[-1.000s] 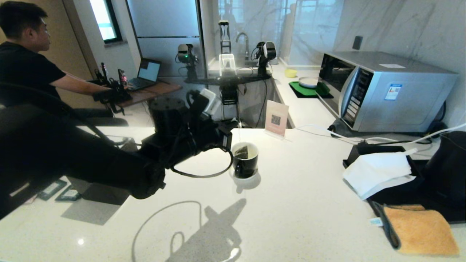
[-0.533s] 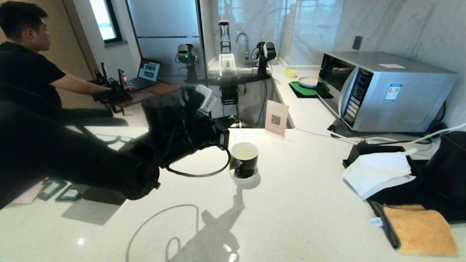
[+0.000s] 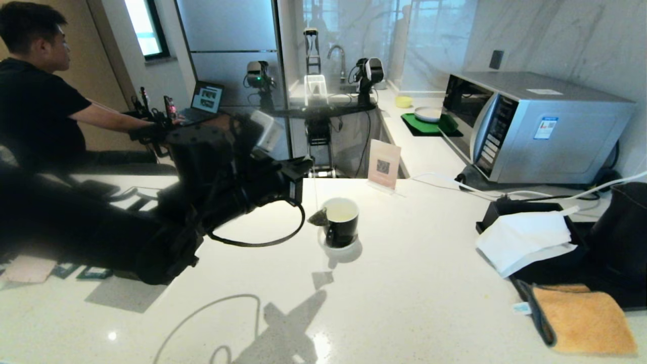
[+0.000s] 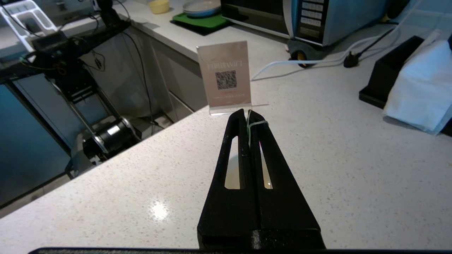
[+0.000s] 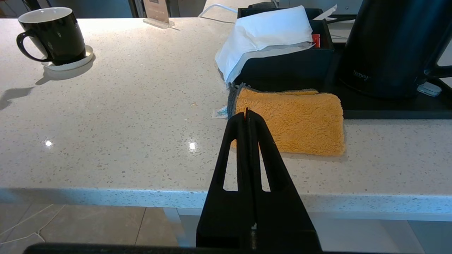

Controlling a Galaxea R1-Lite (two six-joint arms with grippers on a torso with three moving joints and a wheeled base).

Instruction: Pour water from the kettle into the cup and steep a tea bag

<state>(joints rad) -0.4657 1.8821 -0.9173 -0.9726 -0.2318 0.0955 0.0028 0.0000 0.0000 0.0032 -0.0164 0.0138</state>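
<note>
**Head view.** Left gripper (image 3: 309, 163), jaws pinched shut on the thread of the tea bag (image 3: 318, 217), is up and to the left of the cup (image 3: 340, 221). The bag hangs clear of the rim, just beside the cup's left wall, above the white counter (image 3: 414, 283). The cup sits on its saucer (image 3: 349, 246) with pale water (image 3: 339, 211) inside. The kettle (image 3: 619, 232) stands at far right on its black tray, next to the tissue tray (image 3: 525, 237) and the orange cloth (image 3: 581, 318). A person (image 3: 35, 91) sits at a desk in the back left.
Judgement: this looks like the stage of taking the steeped bag away. To do it well, carry the bag away from the cup without lowering it back in, move slowly so the bag does not swing and drip on the counter, and do not let the thread slip.
Against a second ago: the bag was then inside the cup; half a second ago it hung at the rim's left side; now it is out and further left, and the arm has drawn back and up.

**Left wrist view.** Closed fingers, with the white thread (image 4: 255, 123) nipped at the tips. The QR sign (image 4: 226, 81) stands beyond. Cup and bag are hidden under the gripper.

**Right wrist view.** Right gripper (image 5: 247, 114), closed and empty, is parked off the counter's edge. Cup, cloth and kettle all in sight.
</note>
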